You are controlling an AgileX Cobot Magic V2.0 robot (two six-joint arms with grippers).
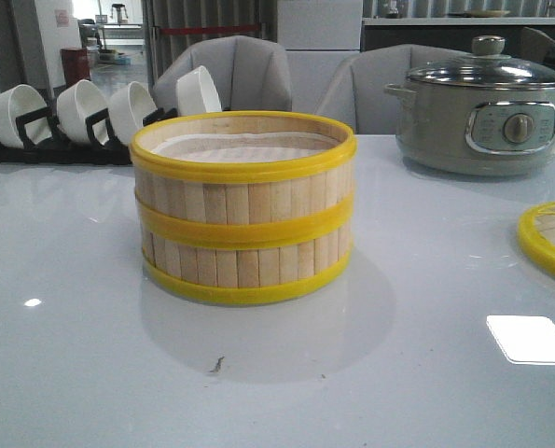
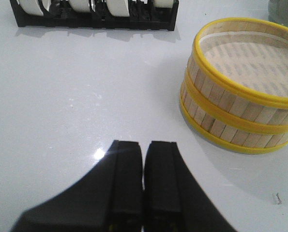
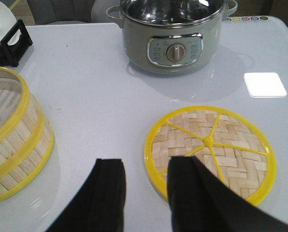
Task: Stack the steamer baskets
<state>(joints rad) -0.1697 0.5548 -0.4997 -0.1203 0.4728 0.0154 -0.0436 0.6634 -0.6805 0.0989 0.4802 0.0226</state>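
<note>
The two steamer baskets stand one on top of the other at the table's middle, rims lined up, with a white liner showing inside the upper one. The stack also shows in the left wrist view and at the edge of the right wrist view. My left gripper is shut and empty, above bare table to the left of the stack. My right gripper is open and empty, above the table between the stack and the woven lid, one finger over the lid's rim. Neither gripper shows in the front view.
A grey electric pot with a glass lid stands at the back right. A black rack with white bowls stands at the back left. The woven lid lies at the right edge of the table.
</note>
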